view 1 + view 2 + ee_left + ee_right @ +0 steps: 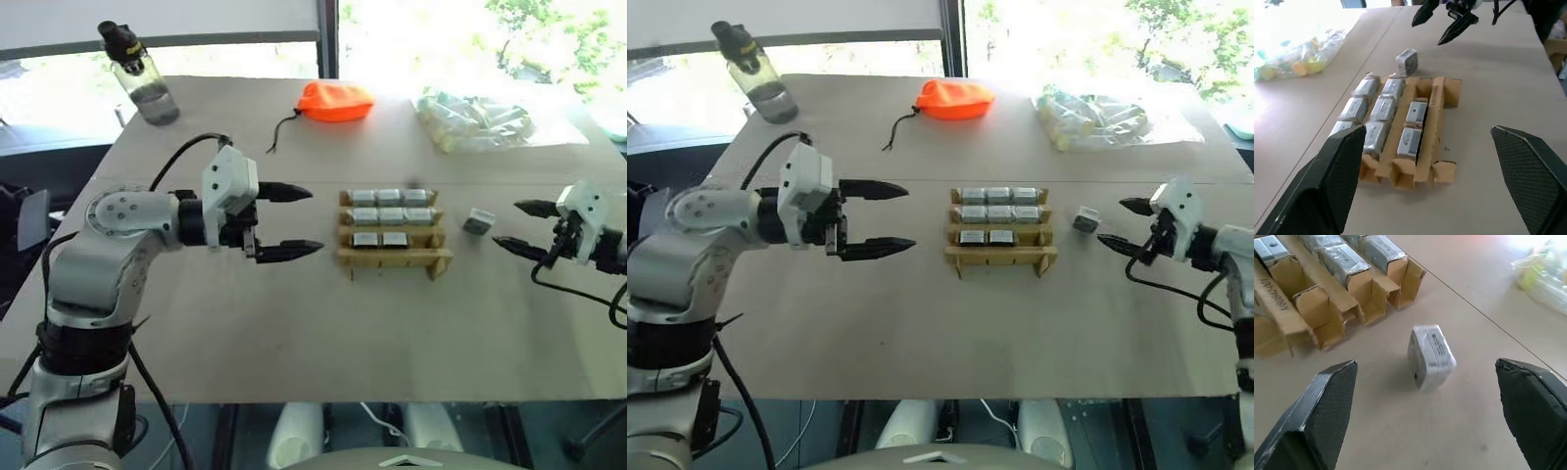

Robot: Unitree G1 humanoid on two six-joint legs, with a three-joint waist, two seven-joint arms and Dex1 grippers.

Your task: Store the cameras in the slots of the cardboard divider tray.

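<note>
Silver-grey arm, white wrist block, black cable, tapered black pincer fingers

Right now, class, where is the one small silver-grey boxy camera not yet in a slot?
In the left eye view the loose camera lies on the table, between the cardboard divider tray and the open right gripper, touching neither.

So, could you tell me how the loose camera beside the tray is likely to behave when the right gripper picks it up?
The loose camera looks boxy and rigid, so it probably won't deform between the fingers. It stands on a narrow edge and might tip if nudged off-centre. Its wrapping looks glossy, so it could slip somewhat. The right gripper is open, with the camera between it and the cardboard divider tray.
</note>
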